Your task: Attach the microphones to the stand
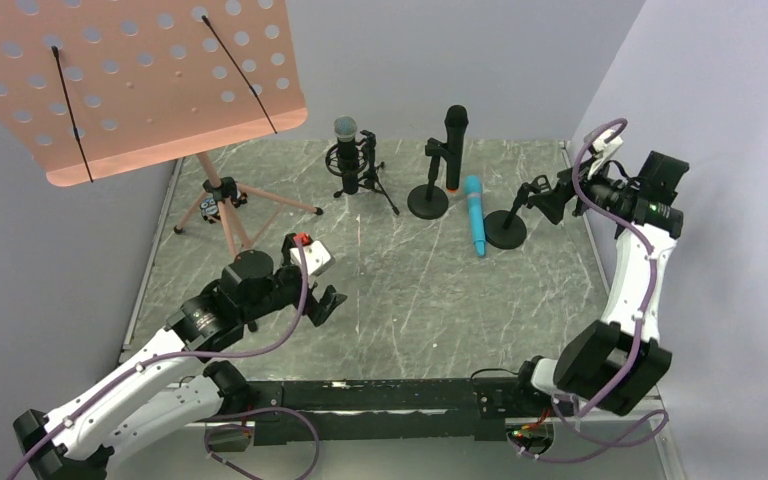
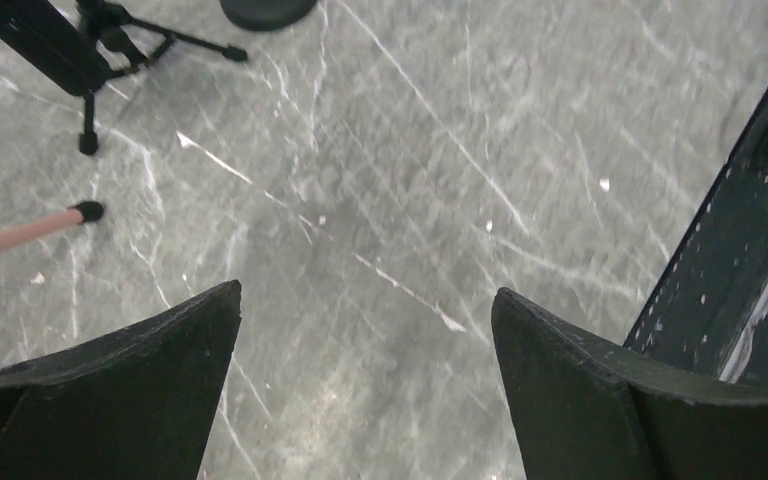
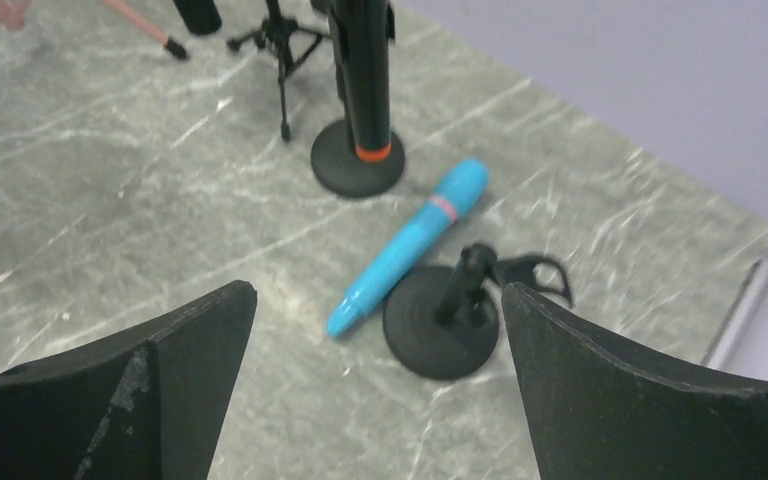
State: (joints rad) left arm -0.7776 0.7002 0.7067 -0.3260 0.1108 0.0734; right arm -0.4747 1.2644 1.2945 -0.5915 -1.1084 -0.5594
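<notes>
Right pincer (image 3: pixel 378 290) wide, empty, blue microphone (image 3: pixel 410 240) flat on table (image 3: pixel 110 180) beside round stand base (image 3: pixel 415 335) — left pincer (image 2: pixel 367 292) wide too

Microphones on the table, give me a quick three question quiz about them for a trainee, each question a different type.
1. True or false: the blue microphone is clipped into a stand.
2. How many microphones stand upright in stands? A one, B two, C three.
3. Which stand holds nothing?
Key: 1 false, it lies flat on the table. 2 B, the silver-headed microphone and the black microphone. 3 The round-based stand beside the blue microphone.
</notes>
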